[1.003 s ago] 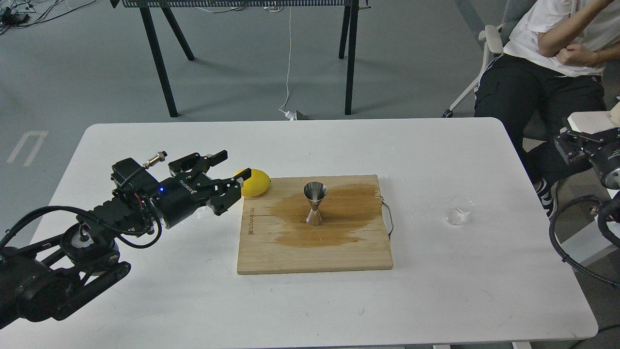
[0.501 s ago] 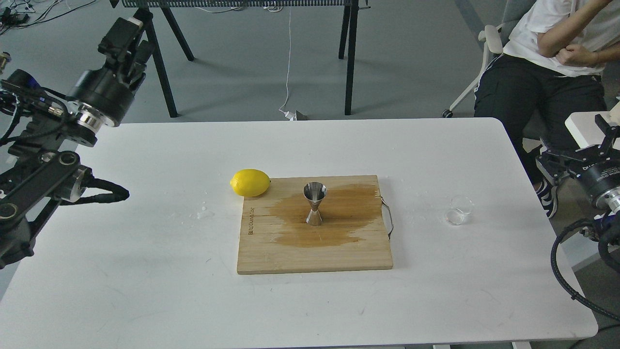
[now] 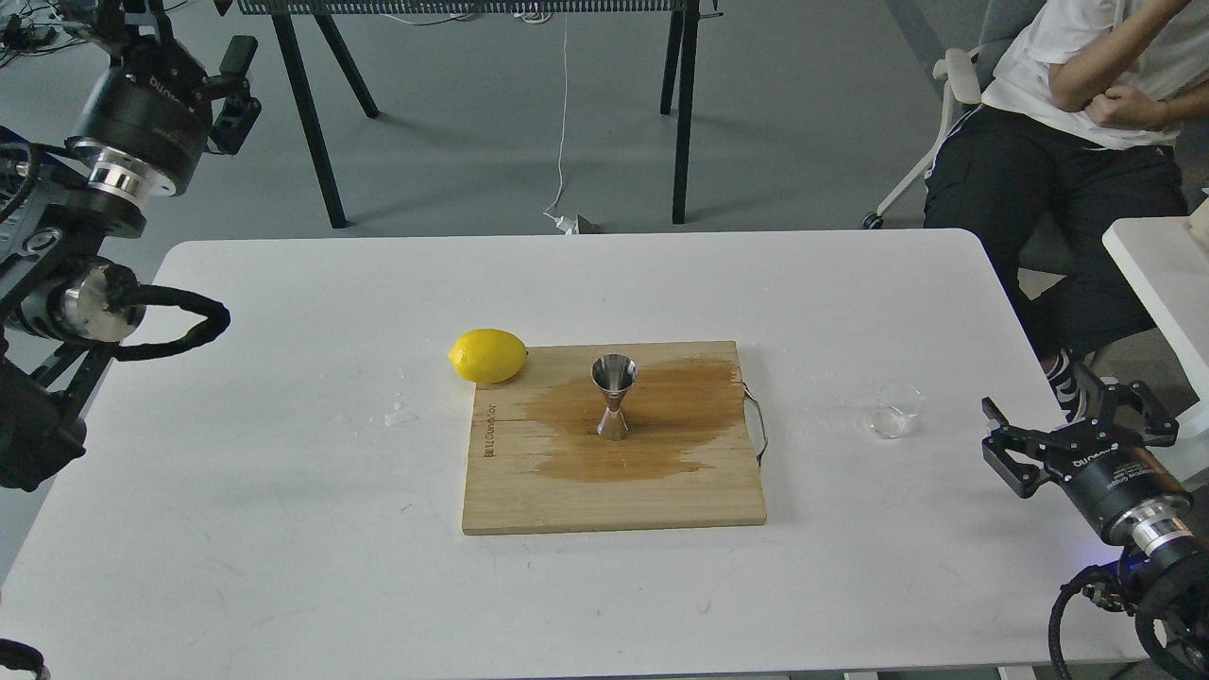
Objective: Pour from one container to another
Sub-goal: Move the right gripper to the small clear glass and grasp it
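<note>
The small clear cup (image 3: 894,409) stands upright on the white table (image 3: 283,529), to the right of the wooden board. The shiny steel jigger (image 3: 614,397) stands upright in the middle of the wooden cutting board (image 3: 567,501), inside a brown wet stain. My right gripper (image 3: 1072,420) is open and empty at the table's right edge, a little right of the cup and nearer to me, apart from it. My left gripper (image 3: 175,42) is raised off the table at the far upper left, fingers spread and holding nothing.
A yellow lemon (image 3: 488,356) lies at the board's back left corner. Small water drops (image 3: 397,414) sit left of the board. A seated person (image 3: 1067,142) is beyond the back right corner. A black-legged table (image 3: 680,113) stands behind.
My left gripper left the spot beside the lemon and swung up to the far upper left. My right gripper came down and forward to the table's right edge near the clear cup.
</note>
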{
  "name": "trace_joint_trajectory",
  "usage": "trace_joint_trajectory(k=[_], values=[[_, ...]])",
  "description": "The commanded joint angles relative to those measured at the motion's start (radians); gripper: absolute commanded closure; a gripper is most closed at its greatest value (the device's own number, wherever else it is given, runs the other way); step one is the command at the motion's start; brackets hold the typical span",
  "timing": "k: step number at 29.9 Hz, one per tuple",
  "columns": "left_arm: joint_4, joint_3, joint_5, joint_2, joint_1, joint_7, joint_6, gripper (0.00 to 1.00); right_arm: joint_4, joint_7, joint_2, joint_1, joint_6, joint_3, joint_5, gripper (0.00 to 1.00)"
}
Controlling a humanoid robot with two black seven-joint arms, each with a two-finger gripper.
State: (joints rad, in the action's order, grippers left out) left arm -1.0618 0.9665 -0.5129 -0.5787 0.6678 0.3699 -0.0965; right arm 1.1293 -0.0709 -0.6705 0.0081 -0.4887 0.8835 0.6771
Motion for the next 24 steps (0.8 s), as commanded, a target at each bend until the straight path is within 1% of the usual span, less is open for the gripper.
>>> trace_joint_trajectory(k=[1, 3, 6, 11, 18, 24], values=[[0.000, 0.000, -0.001, 0.002, 0.001, 0.001, 0.000, 0.00, 0.001, 0.000, 0.074, -0.010, 0.000, -0.001, 0.002, 0.00], [0.000, 0.000, -0.001, 0.002, 0.003, 0.001, 0.000, 0.00, 0.000, 0.002, 0.107, -0.010, 0.000, -0.011, 0.006, 0.00], [0.000, 0.000, 0.001, 0.007, -0.001, 0.004, 0.000, 0.00, -0.005, 0.005, 0.120, -0.007, 0.000, -0.014, 0.035, 0.00], [0.000, -0.002, -0.001, 0.019, -0.008, 0.006, 0.000, 0.00, -0.011, 0.005, 0.203, -0.005, 0.000, -0.011, 0.076, 0.00], [0.000, -0.003, -0.001, 0.019, -0.008, 0.007, 0.000, 0.00, -0.009, 0.003, 0.207, 0.007, 0.000, 0.002, 0.171, 0.00], [0.000, -0.003, -0.001, 0.020, -0.013, 0.010, 0.000, 0.00, -0.006, 0.003, 0.198, 0.032, 0.000, 0.002, 0.173, 0.00]])
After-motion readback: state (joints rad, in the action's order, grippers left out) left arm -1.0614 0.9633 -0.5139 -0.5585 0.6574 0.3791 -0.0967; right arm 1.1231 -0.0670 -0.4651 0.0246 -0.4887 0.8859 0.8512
